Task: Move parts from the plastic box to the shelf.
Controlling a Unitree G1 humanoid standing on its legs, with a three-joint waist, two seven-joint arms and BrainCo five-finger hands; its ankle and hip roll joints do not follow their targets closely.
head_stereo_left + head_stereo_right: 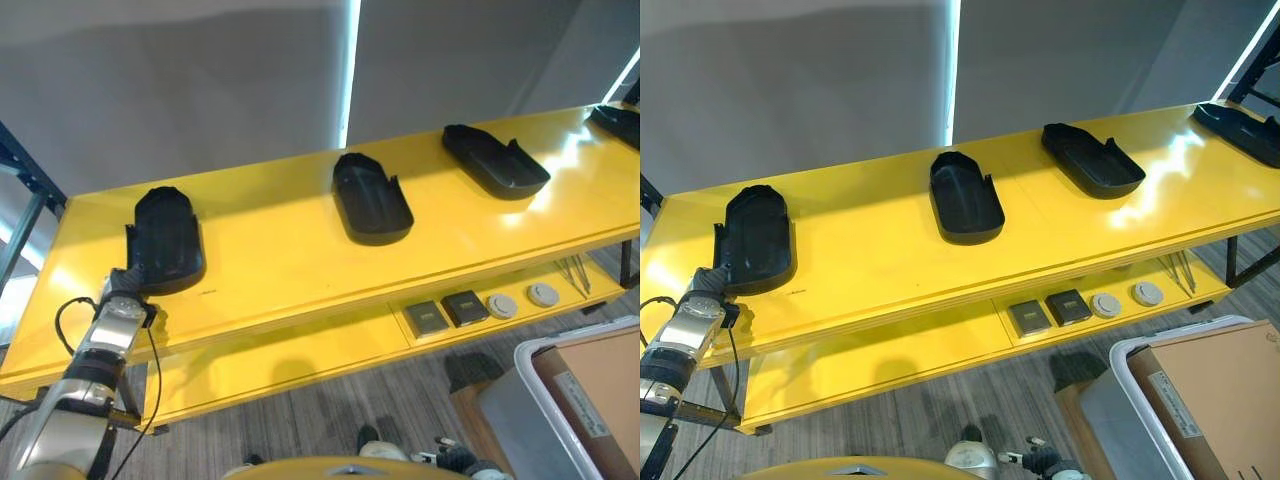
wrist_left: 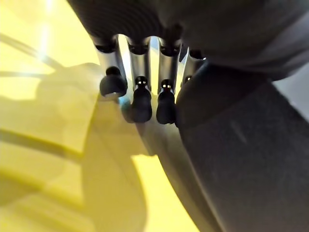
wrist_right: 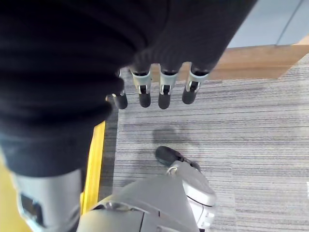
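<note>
A yellow shelf (image 1: pixel 290 265) carries several black moulded parts. The leftmost black part (image 1: pixel 165 238) lies flat near the shelf's left end. My left hand (image 1: pixel 124 287) is at this part's near end, at the shelf's front edge. In the left wrist view its fingers (image 2: pixel 140 99) are curled in over the yellow surface, right beside the dark part (image 2: pixel 241 159); the thumb is hidden. My right hand (image 3: pixel 164 94) hangs over the grey carpet with relaxed fingers and nothing in it. The grey plastic box (image 1: pixel 527 352) stands on the floor at lower right.
Other black parts lie at the shelf's middle (image 1: pixel 370 200), right (image 1: pixel 495 160) and far right end (image 1: pixel 615 125). A lower yellow shelf holds two dark square pieces (image 1: pixel 445 313) and two white discs (image 1: pixel 522 300). A cardboard box (image 1: pixel 600 390) sits in the plastic box.
</note>
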